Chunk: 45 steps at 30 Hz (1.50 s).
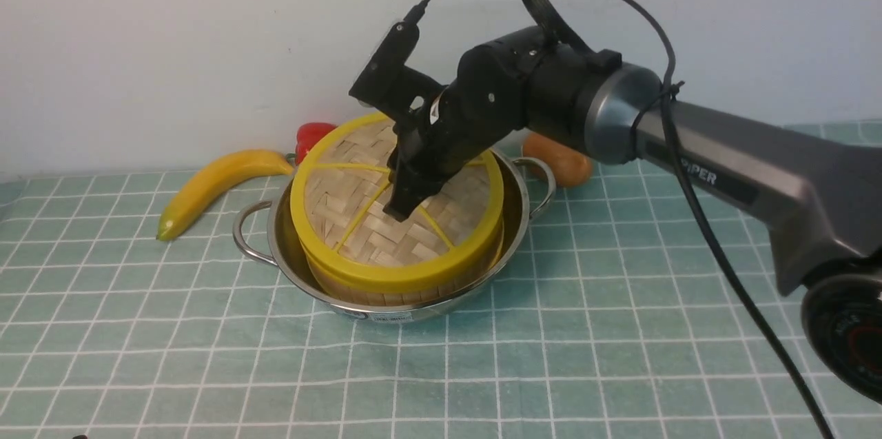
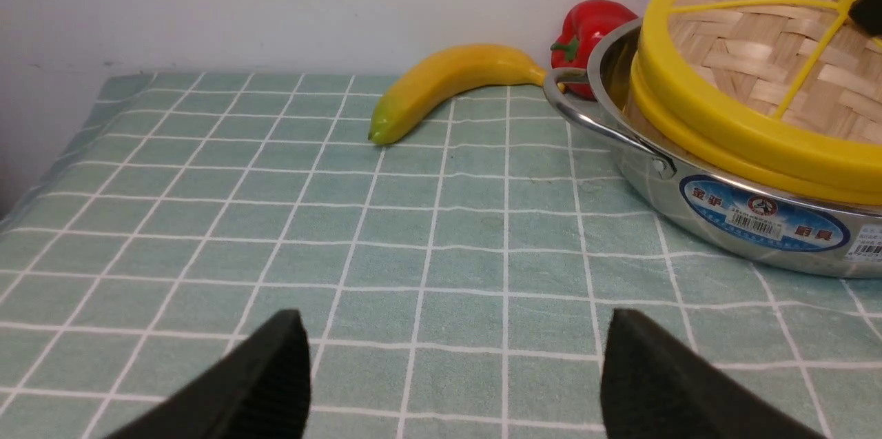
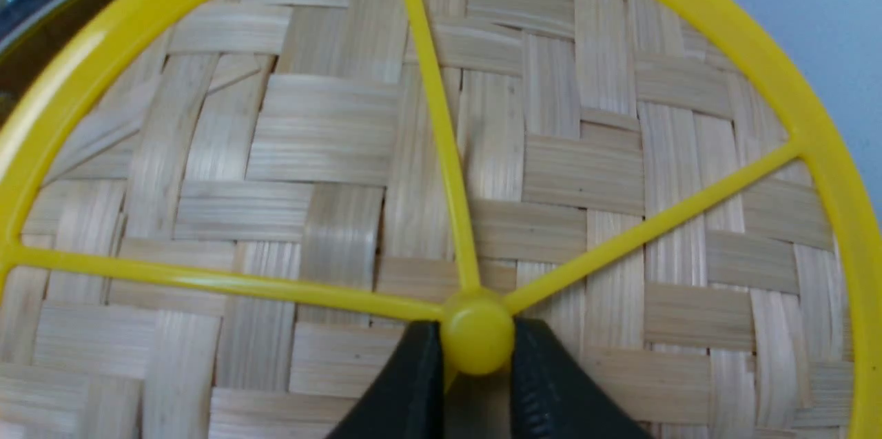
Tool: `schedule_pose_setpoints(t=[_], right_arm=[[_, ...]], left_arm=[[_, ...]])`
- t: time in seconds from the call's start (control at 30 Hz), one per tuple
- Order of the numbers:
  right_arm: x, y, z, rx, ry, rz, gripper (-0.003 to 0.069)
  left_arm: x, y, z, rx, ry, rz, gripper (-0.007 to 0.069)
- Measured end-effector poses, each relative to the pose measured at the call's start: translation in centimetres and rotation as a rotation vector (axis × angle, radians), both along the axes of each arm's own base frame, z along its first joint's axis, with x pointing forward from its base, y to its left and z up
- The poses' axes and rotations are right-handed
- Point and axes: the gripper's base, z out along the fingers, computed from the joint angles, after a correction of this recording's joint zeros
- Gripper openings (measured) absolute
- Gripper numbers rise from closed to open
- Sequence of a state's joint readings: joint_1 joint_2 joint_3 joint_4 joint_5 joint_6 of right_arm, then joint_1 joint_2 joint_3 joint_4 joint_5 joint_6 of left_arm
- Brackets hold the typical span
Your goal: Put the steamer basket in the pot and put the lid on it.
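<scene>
The pot [image 1: 289, 267] is sitting at the centre of the front view on the green checked cloth [image 1: 586, 329]. The steamer basket [image 1: 386, 291] is standing inside the pot, and the lid [image 1: 344, 218] is lying on top of the basket, its yellow rim overhanging the basket rim slightly.

The right gripper [image 1: 403, 208] is reaching in from the right of the frame and is pointing down onto the middle of the lid. In the right wrist view its two fingers [image 3: 406, 384] are clamping the yellow hub [image 3: 477, 332] where the spokes meet.

The left gripper [image 2: 455, 384] is appearing only in the left wrist view, at the bottom of the frame, with its jaws standing wide apart over bare cloth and holding nothing.

A banana [image 1: 213, 184] is lying left of the pot, a red pepper [image 1: 313, 136] behind it, and an orange-brown object [image 1: 561, 163] behind its right handle.
</scene>
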<state>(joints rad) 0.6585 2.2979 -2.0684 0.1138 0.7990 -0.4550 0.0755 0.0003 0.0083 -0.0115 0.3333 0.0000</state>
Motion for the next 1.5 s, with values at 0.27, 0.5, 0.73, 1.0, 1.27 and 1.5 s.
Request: schedule_pose_setpoints(t=[0.27,0.5,0.73,1.0,1.27,1.5], right_arm=[[0.1,0.1,-0.3,0.001,-0.001,-0.001,0.0142],[0.3,0.2,-0.6,0.008,-0.010,-0.003,0.0328],[0.4,0.2,-0.4,0.020,-0.025,-0.005,0.0478],[-0.7,-0.5,4.7,0.097,-0.072,-0.033,0.0429],[-2.9,-2.2,10.6,0.165,-0.069,-0.076,0.0137],[-5.9,-4.5,16.5,0.221,-0.091,-0.104,-0.0015]], left_arm=[[0.0,0.0,0.0,0.000,0.000,0.000,0.0524],[0.0,0.0,0.0,0.000,0.000,0.000,0.0524],[0.0,0.0,0.0,0.000,0.000,0.000,0.0524],[0.0,0.0,0.0,0.000,0.000,0.000,0.0524],[0.0,0.0,0.0,0.000,0.000,0.000,0.0524],[0.0,0.0,0.0,0.000,0.000,0.000,0.0524]])
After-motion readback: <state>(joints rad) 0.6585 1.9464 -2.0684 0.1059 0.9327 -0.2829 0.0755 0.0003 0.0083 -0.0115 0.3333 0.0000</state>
